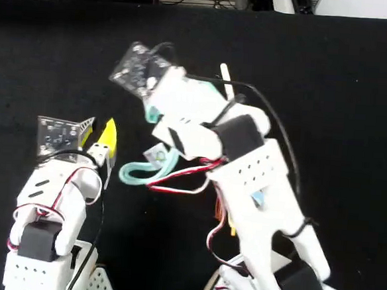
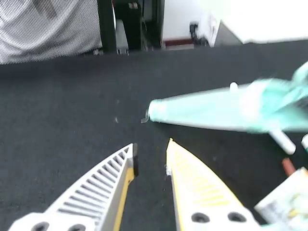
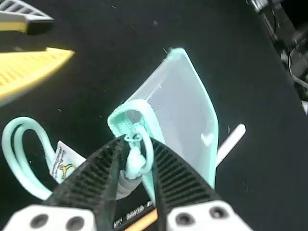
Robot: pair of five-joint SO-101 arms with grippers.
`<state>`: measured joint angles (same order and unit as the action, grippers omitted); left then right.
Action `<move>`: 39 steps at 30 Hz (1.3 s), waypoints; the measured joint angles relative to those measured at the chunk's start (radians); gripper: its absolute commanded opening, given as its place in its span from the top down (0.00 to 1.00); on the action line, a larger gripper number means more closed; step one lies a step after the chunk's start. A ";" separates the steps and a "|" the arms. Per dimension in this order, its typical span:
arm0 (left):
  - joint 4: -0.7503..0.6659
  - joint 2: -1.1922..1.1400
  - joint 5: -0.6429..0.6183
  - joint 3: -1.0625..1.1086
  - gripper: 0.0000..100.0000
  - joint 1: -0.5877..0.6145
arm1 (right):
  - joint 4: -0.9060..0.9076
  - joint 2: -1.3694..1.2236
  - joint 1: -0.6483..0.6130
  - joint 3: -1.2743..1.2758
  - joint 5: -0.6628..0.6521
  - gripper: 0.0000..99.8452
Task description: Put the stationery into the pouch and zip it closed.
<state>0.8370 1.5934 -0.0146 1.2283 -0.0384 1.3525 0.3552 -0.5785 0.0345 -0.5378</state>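
Mint pouch (image 3: 185,103), zipper end in right hand (image 3: 136,143), white stick (image 3: 232,138) just beside.

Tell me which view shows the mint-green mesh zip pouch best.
The right wrist view: the pouch shows its mesh face and zip end, with the right gripper shut on the zip pull. The left wrist view shows the pouch edge-on, farther off. In the high view, an arm covers it apart from its loop strap.
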 measured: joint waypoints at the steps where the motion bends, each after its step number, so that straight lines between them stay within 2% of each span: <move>1: 0.015 0.000 -0.028 -0.023 0.87 0.000 | 0.000 -0.012 -0.014 -0.014 0.000 0.99; 5: 0.084 0.002 -0.107 -0.110 0.87 -0.008 | 0.000 -0.037 -0.046 -0.044 -0.002 0.99; 8: 0.086 0.002 -0.117 -0.120 0.87 -0.008 | 0.000 -0.037 -0.051 -0.046 -0.002 0.99; 12: 0.069 0.000 -0.117 -0.123 0.82 -0.008 | -0.011 -0.037 -0.052 -0.021 -0.003 0.99; 17: 0.066 -0.023 -0.044 -0.143 0.82 -0.061 | -0.052 -0.038 -0.055 0.000 -0.015 0.99; 22: 0.169 -0.166 0.005 -0.245 0.82 -0.115 | -0.054 -0.038 -0.055 0.000 -0.015 0.99; 29: 0.302 -0.439 0.098 -0.488 0.82 -0.115 | -0.054 -0.038 -0.046 0.000 -0.015 0.99; 36: 0.308 -0.512 0.114 -0.537 0.82 -0.118 | -0.054 -0.038 -0.043 0.000 -0.015 0.99; 39: 0.262 -0.512 0.117 -0.519 0.82 -0.118 | -0.054 -0.038 -0.043 0.002 -0.015 0.99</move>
<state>1.0994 1.0810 0.1020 0.7096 -0.1565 1.2988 0.3168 -0.6214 0.0361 -0.5531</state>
